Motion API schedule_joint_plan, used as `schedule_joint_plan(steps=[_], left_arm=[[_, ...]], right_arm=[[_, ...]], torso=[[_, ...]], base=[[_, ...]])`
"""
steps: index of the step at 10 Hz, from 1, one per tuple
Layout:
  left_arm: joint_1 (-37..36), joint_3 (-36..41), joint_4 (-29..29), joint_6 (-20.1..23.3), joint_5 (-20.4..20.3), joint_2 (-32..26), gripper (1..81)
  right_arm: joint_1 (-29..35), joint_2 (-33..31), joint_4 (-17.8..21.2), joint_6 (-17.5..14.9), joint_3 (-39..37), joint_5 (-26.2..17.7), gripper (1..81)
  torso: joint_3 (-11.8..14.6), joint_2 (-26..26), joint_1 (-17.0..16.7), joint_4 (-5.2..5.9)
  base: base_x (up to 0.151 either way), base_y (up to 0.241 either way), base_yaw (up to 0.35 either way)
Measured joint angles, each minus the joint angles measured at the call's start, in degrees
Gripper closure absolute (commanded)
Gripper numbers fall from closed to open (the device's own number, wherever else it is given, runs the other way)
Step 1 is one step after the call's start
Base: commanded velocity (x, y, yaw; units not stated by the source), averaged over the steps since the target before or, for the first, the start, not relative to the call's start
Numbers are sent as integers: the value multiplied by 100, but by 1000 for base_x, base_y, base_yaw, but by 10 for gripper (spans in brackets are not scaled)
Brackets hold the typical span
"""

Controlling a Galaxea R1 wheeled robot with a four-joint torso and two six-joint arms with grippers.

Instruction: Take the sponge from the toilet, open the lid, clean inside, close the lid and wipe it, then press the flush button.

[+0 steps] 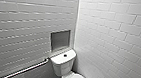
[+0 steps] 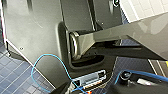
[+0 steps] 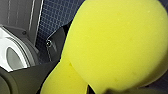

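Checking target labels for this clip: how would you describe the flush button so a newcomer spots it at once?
Find the white tiled corner; the toilet stands there, just below a grey niche. The flush button sits in the middle of its flat tank top. It is the one small dark round spot on the white ceramic.
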Motion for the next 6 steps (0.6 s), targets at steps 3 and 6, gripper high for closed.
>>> schedule_joint_plan(steps=[3,6], left_arm=[[2,-33,0,0,9,17,10],[-161,-38,-1,0,-30,41,10]], right_arm=[[-50,155,-1,0,-217,-7,811],[96,177,-4,-2,-290,17,811]], torso=[[15,647,-297,0],[11,1047,-332,0]], base=[[0,0,0],[0,0,0]])
